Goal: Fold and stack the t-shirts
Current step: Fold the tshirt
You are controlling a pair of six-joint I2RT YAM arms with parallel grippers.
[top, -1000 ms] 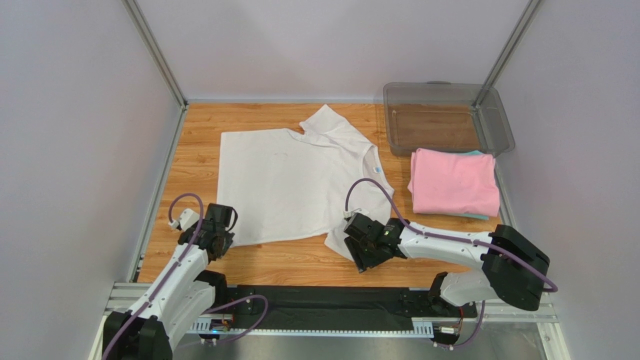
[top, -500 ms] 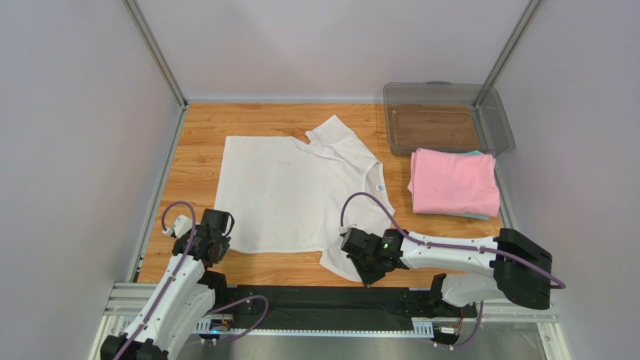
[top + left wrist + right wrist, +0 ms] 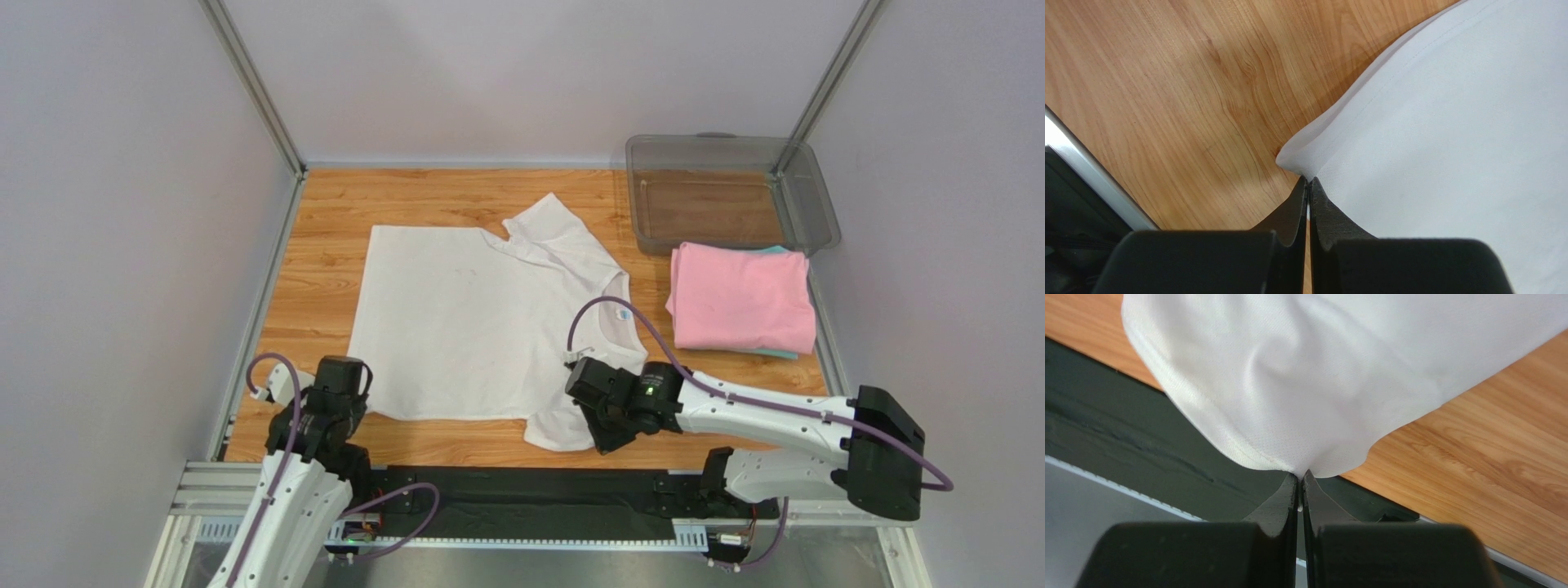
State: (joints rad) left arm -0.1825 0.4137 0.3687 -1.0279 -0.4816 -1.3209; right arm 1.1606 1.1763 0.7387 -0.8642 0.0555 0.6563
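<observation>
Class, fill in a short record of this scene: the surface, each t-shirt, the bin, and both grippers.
surface: light wooden tabletop
centre: plain white cotton t-shirt, spread flat
right side: folded pink t-shirt, lying on a teal layer
back right: clear plastic bin, behind the pink one
left gripper: shut on the white t-shirt's near left corner
right gripper: shut on its near sleeve

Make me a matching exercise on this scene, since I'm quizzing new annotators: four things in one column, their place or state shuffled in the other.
Things
1. white t-shirt
2. pink t-shirt
3. plastic bin
4. right gripper

Places or states
A. in the far right corner
B. shut on a white hem at the near edge
C. spread out in the middle
D. folded, just nearer than the bin

Pairs: 1-C, 2-D, 3-A, 4-B
</observation>
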